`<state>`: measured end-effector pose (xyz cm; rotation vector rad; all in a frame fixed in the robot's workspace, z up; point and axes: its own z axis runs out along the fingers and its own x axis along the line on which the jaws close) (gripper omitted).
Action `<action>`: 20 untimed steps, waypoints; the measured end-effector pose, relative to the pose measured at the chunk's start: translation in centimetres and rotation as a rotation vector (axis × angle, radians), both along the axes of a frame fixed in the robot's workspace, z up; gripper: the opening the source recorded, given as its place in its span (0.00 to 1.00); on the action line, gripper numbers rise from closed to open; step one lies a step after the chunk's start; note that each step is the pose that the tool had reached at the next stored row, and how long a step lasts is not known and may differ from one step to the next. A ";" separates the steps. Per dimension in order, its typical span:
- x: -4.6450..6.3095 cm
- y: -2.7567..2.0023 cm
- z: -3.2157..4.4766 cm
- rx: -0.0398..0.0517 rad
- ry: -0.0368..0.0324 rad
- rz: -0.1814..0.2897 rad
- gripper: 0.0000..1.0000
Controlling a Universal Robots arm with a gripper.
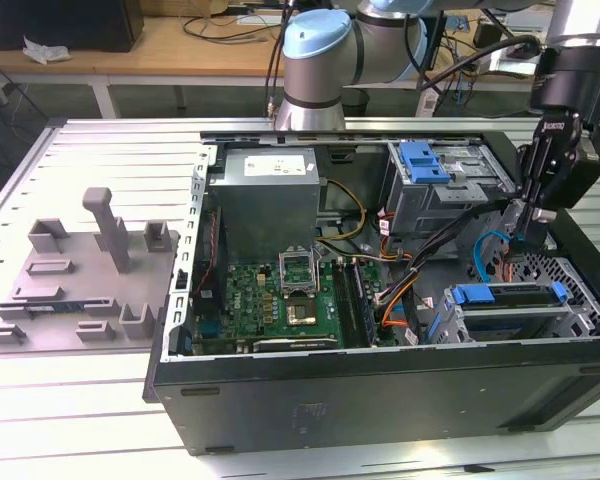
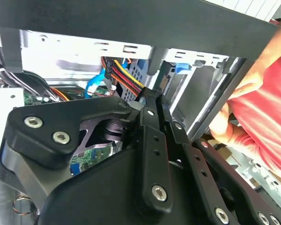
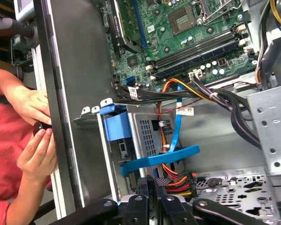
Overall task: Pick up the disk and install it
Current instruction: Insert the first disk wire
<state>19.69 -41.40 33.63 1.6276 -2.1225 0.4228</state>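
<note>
Gripper (image 1: 523, 240) hangs inside computer case (image 1: 380, 385), fingers pinched nearly together, likely something small between them. Disk (image 1: 507, 298) lies in case corner just below, blue carrier uppermost, likely seated in its bay. Person's hand (image 3: 35, 152) at outer case wall, perhaps steadying it.

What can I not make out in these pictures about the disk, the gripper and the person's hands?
Label of the disk: exterior view, its blue carrier covers it.
What the gripper touches: second wrist view, its own black body hides it.
What the hand holds: first wrist view, the case wall covers it.
</note>
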 end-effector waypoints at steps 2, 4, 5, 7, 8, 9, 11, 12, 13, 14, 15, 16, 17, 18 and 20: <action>-0.1 -0.59 0.41 0.0091 0.0000 0.001 0.17; -0.3 -1.02 0.61 0.0188 0.0000 0.003 0.17; -0.3 -1.19 0.66 0.0226 0.0000 0.003 0.17; -0.5 -1.47 0.73 0.0299 0.0000 0.005 0.17; -0.5 -1.62 0.74 0.0354 0.0000 0.006 0.17; -0.6 -1.81 0.75 0.0439 0.0000 0.007 0.17; -0.7 -2.19 0.75 0.0669 0.0000 0.010 0.17; -0.7 -2.35 0.76 0.0749 0.0000 0.011 0.17; -0.8 -2.66 0.78 0.0914 -0.0002 0.012 0.17; -0.8 -2.84 0.79 0.1004 -0.0002 0.013 0.17; -0.8 -2.96 0.81 0.1069 -0.0003 0.013 0.17; -0.8 -3.20 0.86 0.1183 -0.0004 0.014 0.17; -0.8 -3.45 0.91 0.1294 -0.0007 0.014 0.17; -0.8 -3.69 0.98 0.1391 -0.0009 0.015 0.17; -0.9 -4.44 1.33 0.1559 -0.0013 0.016 0.17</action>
